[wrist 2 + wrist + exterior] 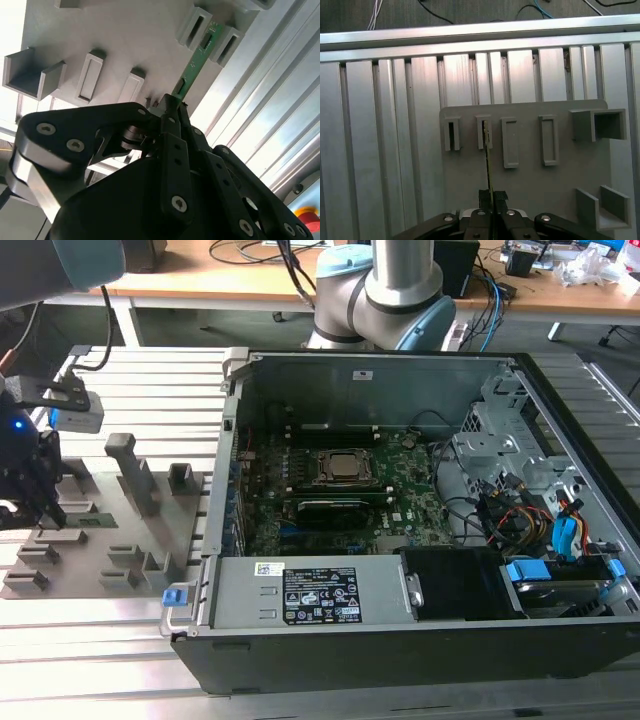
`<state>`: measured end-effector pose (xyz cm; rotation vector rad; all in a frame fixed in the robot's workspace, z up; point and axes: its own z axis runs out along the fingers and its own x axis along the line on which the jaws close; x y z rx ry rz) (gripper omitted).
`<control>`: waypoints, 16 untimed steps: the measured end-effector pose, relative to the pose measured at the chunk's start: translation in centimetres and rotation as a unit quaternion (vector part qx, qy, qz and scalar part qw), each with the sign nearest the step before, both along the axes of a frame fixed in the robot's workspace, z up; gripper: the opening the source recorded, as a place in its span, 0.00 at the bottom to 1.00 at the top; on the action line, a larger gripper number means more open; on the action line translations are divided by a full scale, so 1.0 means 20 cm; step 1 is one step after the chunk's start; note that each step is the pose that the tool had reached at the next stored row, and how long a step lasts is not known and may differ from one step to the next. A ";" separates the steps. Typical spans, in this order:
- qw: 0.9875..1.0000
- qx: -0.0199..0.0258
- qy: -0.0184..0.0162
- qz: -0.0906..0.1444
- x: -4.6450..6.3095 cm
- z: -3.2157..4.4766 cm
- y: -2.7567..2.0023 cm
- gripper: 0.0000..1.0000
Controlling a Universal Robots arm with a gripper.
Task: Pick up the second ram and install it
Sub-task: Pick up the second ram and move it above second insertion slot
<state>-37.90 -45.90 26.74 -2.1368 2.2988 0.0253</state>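
The second ram (197, 57) is a narrow green stick, and my gripper (172, 102) is shut on one end of it. Its far end lies between two raised slot blocks of the grey fixture (125, 40). The first wrist view shows the second ram (488, 155) edge-on, running from the gripper (492, 196) toward a slot of the fixture (530, 175). In the exterior view the gripper (45, 512) hangs low over the fixture (120, 540) at the exterior view's far left, with a bit of the green ram (92, 517) beside it.
The open computer case (400, 640) stands to the exterior view's right of the fixture, with the motherboard (400, 515) and CPU socket (343, 467) inside and cables and drive bays (540, 510) further right. The arm's base (385, 295) rises behind the case. The table (90, 640) is slotted aluminium.
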 end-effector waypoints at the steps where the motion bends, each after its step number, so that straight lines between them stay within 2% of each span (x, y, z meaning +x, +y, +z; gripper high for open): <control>1: 1.000 0.000 0.000 0.000 0.00 0.006 0.000 0.14; 4: 1.000 0.000 0.000 0.000 0.00 0.035 0.000 0.14; 9: 1.000 0.000 0.000 0.000 0.00 0.107 0.000 0.14; 16: 1.000 0.000 0.000 0.000 0.00 0.161 0.000 0.14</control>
